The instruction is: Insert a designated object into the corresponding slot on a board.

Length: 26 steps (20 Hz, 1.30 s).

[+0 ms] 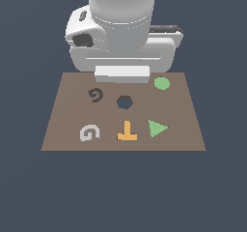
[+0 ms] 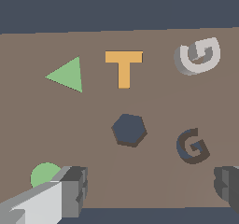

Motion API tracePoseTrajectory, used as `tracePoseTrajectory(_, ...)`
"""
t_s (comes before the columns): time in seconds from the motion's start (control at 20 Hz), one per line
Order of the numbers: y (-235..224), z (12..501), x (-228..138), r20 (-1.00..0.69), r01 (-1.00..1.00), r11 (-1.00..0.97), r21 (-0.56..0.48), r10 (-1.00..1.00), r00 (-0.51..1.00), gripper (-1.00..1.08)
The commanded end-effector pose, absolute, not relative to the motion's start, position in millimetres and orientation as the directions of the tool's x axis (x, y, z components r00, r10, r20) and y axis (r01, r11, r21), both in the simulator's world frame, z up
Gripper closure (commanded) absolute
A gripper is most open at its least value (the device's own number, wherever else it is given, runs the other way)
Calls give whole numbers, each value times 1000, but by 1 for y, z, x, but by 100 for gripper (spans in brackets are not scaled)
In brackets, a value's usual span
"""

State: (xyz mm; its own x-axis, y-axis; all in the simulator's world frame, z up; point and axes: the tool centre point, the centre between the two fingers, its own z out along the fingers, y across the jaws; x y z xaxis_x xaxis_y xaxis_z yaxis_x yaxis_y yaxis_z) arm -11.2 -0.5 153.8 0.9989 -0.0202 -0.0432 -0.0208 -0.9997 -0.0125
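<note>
On board [image 1: 58, 124]: one grey spiral [image 1: 89, 133], one spiral slot [image 1: 96, 94].

The light-grey spiral piece [image 1: 89, 133] lies flat on the brown board [image 1: 62, 100], beside the orange T [image 1: 127, 131]. Its matching dark spiral slot [image 1: 96, 95] sits unfilled just beyond it.

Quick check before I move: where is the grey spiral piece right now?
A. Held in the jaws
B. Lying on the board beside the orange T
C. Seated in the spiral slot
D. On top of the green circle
B. The grey spiral piece lies flat on the board in the row with the orange T, while the spiral slot shows dark and unfilled and the gripper has nothing between its jaws.
</note>
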Motion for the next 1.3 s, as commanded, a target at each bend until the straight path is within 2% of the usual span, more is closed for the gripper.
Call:
tracePoseTrajectory(0.0, -1, 154, -11, -43, -21, -1000, -12, -20, 999, -92)
tracePoseTrajectory(0.65, -2, 144, 3, -40, -141, -990, -9, -140, 989, -92)
tracePoseTrajectory(1.25, -14, 116, 42, -30, -470, -883, 0, -470, 882, -92)
